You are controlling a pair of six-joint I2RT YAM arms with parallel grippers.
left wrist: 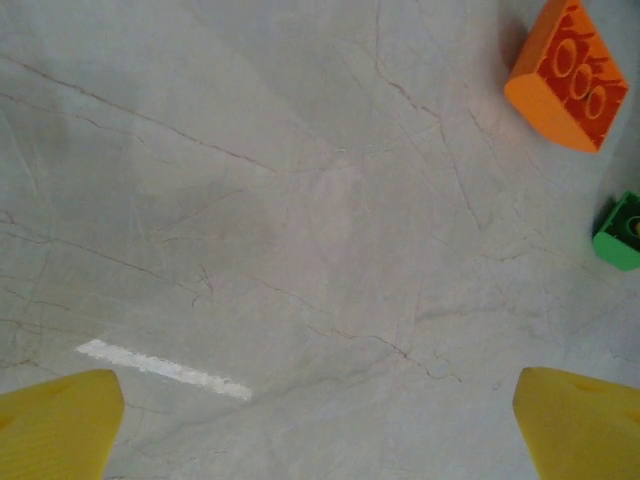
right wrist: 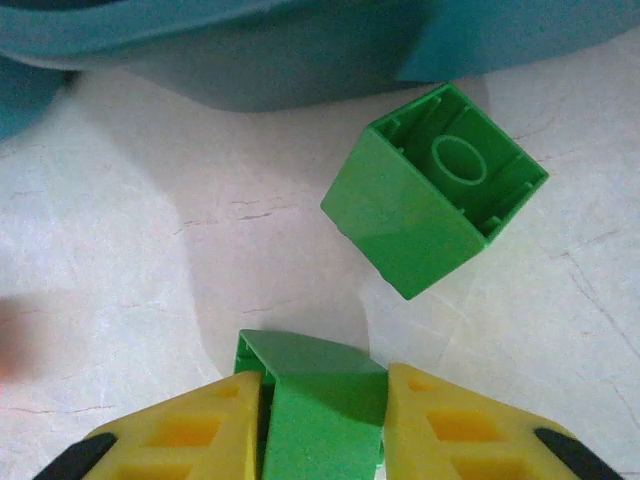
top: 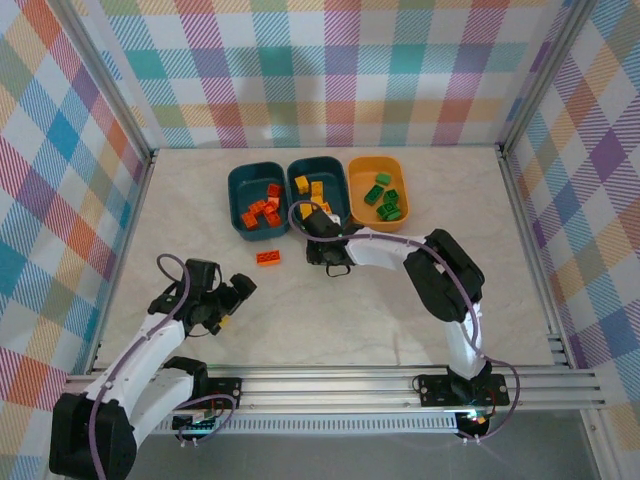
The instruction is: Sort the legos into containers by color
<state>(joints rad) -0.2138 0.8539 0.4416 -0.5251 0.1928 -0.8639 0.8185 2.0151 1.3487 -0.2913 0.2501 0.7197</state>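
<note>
1. Three shallow rounded plastic tubs stand side by side at the far middle of the pale marbled tabletop [top: 180,200]: a dark teal left tub [top: 255,166], a dark teal middle tub [top: 318,158] and an orange-yellow right tub [top: 378,159].
2. Orange studded bricks [top: 262,210] lie in the left tub, yellow bricks [top: 312,190] in the middle tub and green bricks [top: 383,197] in the right tub.
3. One loose orange brick [top: 267,258] sits on the tabletop just in front of the left tub. The left wrist view shows it at the upper right [left wrist: 568,72], hollow underside toward the camera.
4. The right gripper [top: 327,255] reaches low just in front of the middle tub. In its wrist view [right wrist: 322,395] the yellow jaws pinch a green plastic brick [right wrist: 310,362] from both sides, down at the tabletop.
5. A second green brick [right wrist: 435,190] stands upside down just beyond the pinched one and apart from it. Its hollow underside is turned to the camera, and it is near the teal tub wall.
6. The left gripper [top: 238,298] hangs over the near left of the tabletop. In its wrist view [left wrist: 315,385] the jaws are spread wide, with bare marble between them.
7. A small green piece [left wrist: 622,232] shows at the right edge of the left wrist view, below the loose orange brick. It is cut off by the frame, so its shape cannot be told.
</note>
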